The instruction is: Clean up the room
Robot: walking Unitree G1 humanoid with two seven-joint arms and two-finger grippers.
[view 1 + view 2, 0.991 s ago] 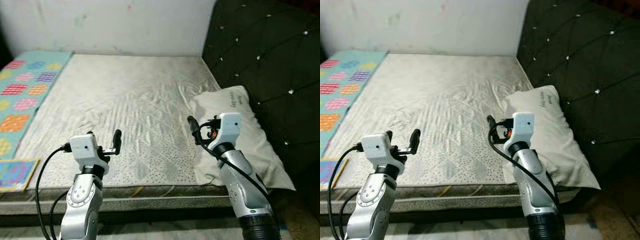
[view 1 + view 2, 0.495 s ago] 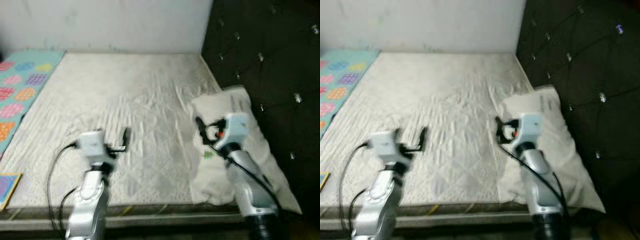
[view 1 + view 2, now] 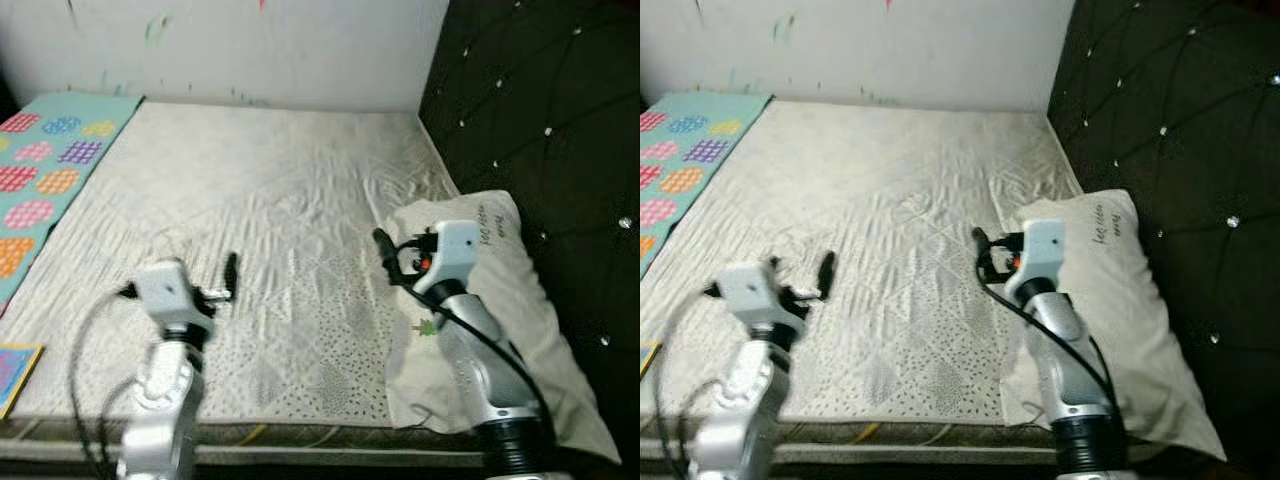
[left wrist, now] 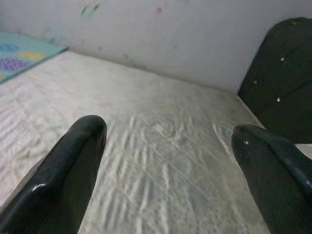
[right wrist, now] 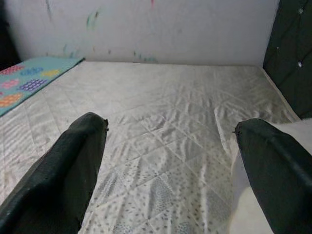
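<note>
1. As the head camera has drawn closer over the last second, the bed edge sits lower in view and both arms reach further over the mattress [image 3: 270, 220]; this is a shift of viewpoint, not of the bedding. Judgement: the robot is closing on the bed and no tidying contact has begun.
2. Nearest, the left tool [image 3: 225, 285] hovers above the front part of the mattress, fingers spread wide, holding nothing; its arm is blurred.
3. The right tool [image 3: 392, 262] hovers at the pillow's inner edge, fingers likewise wide apart and empty; the right wrist view shows the pillow's pale corner beside one finger.
4. The pillow [image 3: 510, 300] lies on the right side of the bed against the dark tufted headboard [image 3: 540, 90]. Its long axis runs near to far, the near corner overhanging the bed edge, the far end carrying small print and pointing towards the wall.
5. At the far left, a patterned blanket [image 3: 40, 170] lies along the mattress's left side.
6. Judgement: the pillow appears the likely first item to straighten.
</note>
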